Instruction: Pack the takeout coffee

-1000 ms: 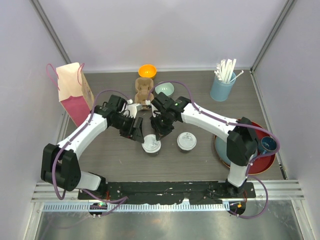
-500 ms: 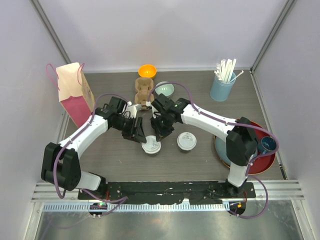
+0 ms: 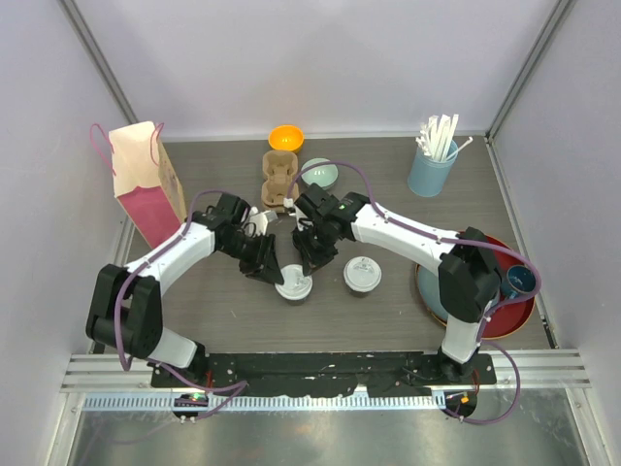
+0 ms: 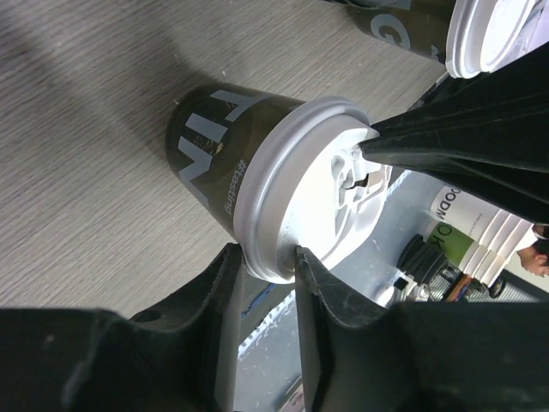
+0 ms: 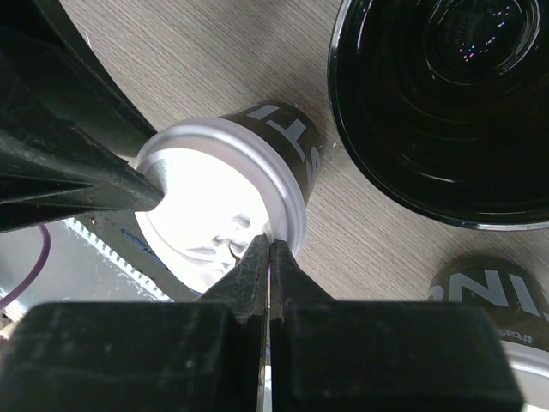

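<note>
The left coffee cup (image 3: 293,283) stands upright mid-counter (image 3: 223,311), with its twin (image 3: 362,275) just to its right. The left hand (image 4: 266,257) straddles the rim of its white lid (image 4: 317,189), fingers narrow (gripping or not, I cannot tell). The right hand (image 5: 268,246) is pinched closed and empty, its tips at the lid's edge.

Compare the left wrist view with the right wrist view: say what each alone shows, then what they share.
Left wrist only: stacked cups beyond the counter. Right wrist only: a big dark round object I cannot identify. Both: the left gripper, its fingers either side of the lid's edge, grip unclear; the right gripper, shut, its tips at that edge; the black cup under that lid, a second cup and the wooden table.
</note>
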You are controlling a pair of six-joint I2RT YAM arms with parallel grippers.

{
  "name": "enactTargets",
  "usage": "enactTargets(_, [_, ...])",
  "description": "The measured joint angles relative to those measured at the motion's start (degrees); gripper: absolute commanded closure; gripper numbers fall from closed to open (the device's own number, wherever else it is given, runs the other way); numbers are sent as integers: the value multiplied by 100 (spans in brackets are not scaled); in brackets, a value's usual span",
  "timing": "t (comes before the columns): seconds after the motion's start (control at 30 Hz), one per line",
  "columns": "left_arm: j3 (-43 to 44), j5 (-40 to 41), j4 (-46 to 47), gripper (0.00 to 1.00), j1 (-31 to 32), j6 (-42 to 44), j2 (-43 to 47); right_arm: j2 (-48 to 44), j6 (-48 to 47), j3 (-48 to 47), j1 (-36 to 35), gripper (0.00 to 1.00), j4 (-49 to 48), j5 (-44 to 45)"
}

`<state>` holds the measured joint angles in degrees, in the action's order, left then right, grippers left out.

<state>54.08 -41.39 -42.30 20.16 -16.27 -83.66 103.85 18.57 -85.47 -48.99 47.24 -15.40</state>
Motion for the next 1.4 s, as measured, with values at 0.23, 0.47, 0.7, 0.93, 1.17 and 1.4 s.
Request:
enactTargets(0.23, [-15, -216, 35, 78, 22, -107, -168, -254, 144, 376, 24, 99, -260, -31])
enactTargets(0.47, [-173, -363, 221, 85, 33, -249, -188, -645, 437, 955, 17, 99, -750, -7])
enactTargets(0.7, [-221, -682, 339, 90, 42, -389, -446, -1099, 686, 1523, -83, 99, -1130, 256])
enactTargets(0.93, [-232, -798, 446, 92, 87, -428, -538, -1445, 885, 1963, -120, 99, -1484, 437])
enactTargets(1.17, [-79, -778, 308, 93, 125, -243, -597, -1576, 940, 2131, -153, 93, -1661, 509])
enactTargets(1.4, [-59, -614, 260, 89, 173, -44, -448, -1620, 852, 2129, -210, 81, -1676, 533])
